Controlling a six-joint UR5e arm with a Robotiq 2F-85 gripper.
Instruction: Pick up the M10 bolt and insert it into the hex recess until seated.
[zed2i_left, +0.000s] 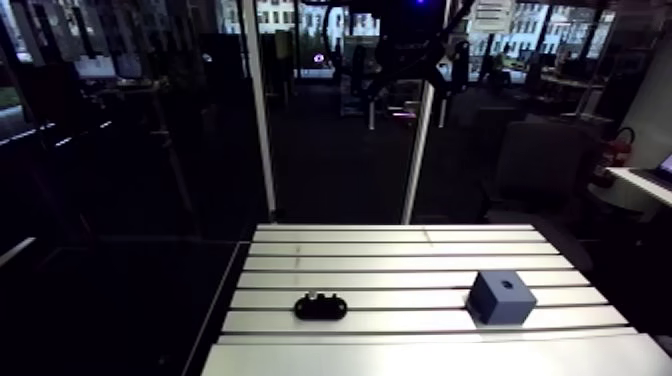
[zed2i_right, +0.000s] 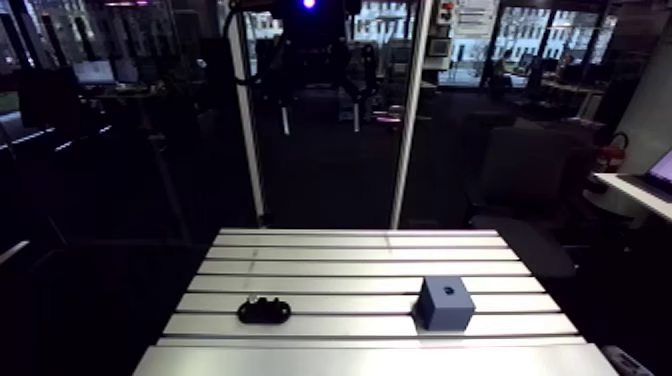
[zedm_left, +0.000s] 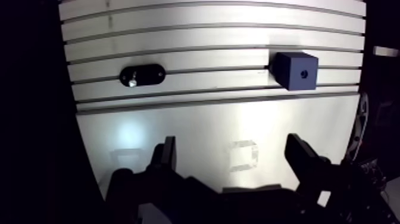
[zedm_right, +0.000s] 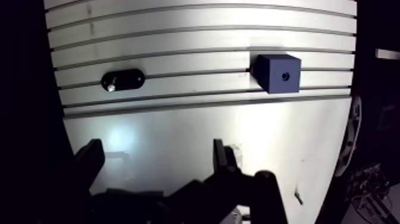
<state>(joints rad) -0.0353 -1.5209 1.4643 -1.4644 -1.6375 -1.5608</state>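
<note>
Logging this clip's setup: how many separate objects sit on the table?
2. A black oval piece and a blue cube sit apart along the same slots of the table, ahead of the open gripper. Nothing looks hidden.

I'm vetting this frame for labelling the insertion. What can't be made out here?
Blue block: its hole is too small in both views to tell a hex shape.
Black holder: the bolt on it is only a glint in the wrist view, small bumps in the arm view; size unreadable.
Jaws: dark against the room in the arm view; the wrist view shows them apart, empty.
</note>
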